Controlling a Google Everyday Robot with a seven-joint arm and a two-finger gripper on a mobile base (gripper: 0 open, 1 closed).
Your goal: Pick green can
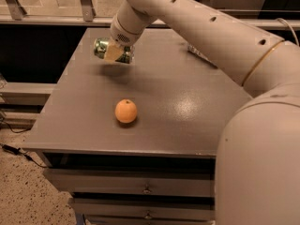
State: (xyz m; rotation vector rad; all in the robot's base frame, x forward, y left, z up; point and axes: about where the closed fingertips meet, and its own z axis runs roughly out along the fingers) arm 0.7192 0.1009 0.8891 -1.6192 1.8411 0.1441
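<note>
My pincer (114, 52) in upper left of frame, clamped tight around middle of green can (100, 47). Can lies sideways in grip, shiny end facing left, held just clear of worktop (187, 107), shadow beneath. Orange (126, 111) rests mid-worktop, well apart from can.

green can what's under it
Only bare table and the can's shadow; the green can hangs clear, clamped in the gripper. One of the fingers covers its middle.

You'll see an orange (126, 111) resting near the front middle of the grey table (187, 116). Below it you have drawers (117, 184) with small knobs, above a speckled floor (18, 198).
</note>
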